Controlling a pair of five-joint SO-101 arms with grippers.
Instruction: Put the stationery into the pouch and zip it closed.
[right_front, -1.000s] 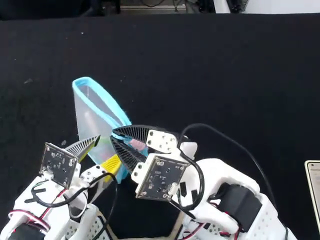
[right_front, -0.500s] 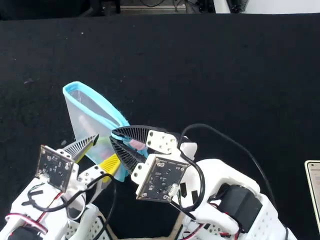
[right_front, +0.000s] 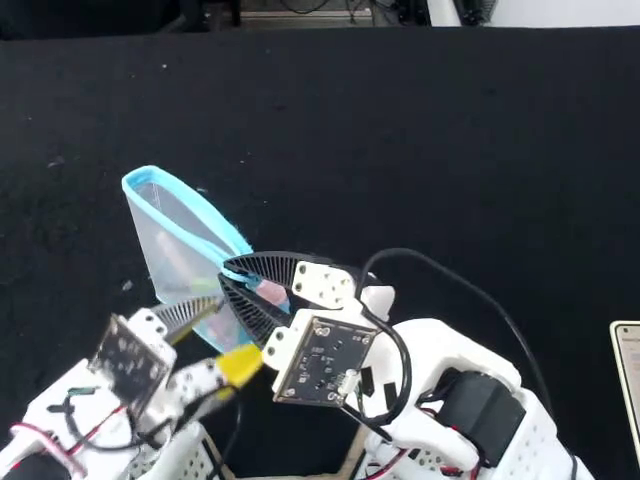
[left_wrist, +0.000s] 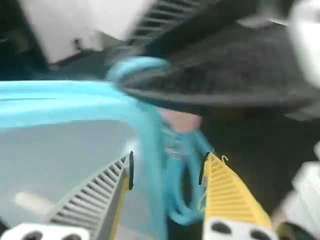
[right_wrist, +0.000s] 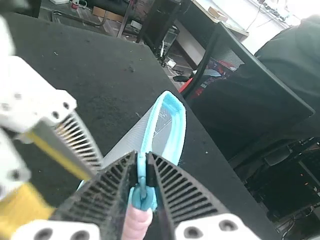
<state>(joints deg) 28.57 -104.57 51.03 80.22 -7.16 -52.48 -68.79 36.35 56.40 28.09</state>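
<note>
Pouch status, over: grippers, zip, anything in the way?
Right gripper shut on the pouch at its blue zip edge, near end. Left gripper open, straddling that edge alongside, crowding the right. Mouth gaping at far end, not zipped.

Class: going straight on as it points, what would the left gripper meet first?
Probably the blue zip edge of the pouch, lying between the left gripper's fingers; the right gripper sits just beyond.
</note>
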